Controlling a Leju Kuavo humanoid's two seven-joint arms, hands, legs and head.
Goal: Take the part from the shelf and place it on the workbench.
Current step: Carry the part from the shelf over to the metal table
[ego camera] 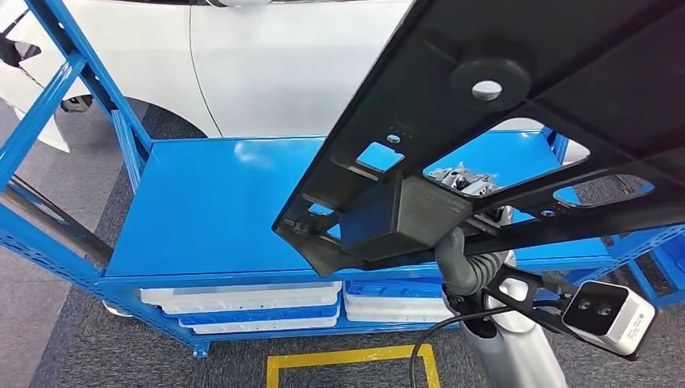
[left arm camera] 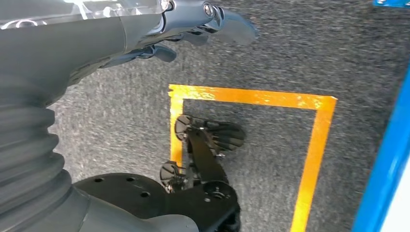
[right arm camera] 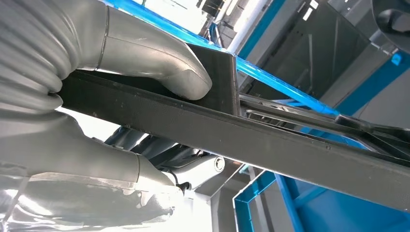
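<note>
the right hand [right arm camera: 145, 63] was seen clamped on the part [ego camera: 517, 121], with the thick grey thumb pressed on one face of a dark rail of it and the other fingers [right arm camera: 145, 147] curled under the opposite face, so that the rail was gripped between them. in the head view, the same hand [ego camera: 459, 179] was glimpsed through a cut-out in the part, with the silver right arm [ego camera: 509, 339] rising to it from below. the part, a large black plastic panel with ribs, a round boss with a hole and several openings, was held up in the air, tilted, close to the head camera and above the right end of the shelf [ego camera: 210, 202]; it was not resting on the blue shelf top. the left hand [left arm camera: 193, 21] was seen hanging over the grey carpet [left arm camera: 300, 53], its fingers apart and slightly bent, with nothing held in them. below the blue top, white trays [ego camera: 242, 299] were stacked on a lower level of the shelf. behind the shelf, a white car body [ego camera: 266, 65] was seen. on the floor in front of the shelf, a rectangle of yellow tape [ego camera: 355, 360] was marked on the carpet, and a black cable [ego camera: 424, 343] was seen beside the right arm.
</note>
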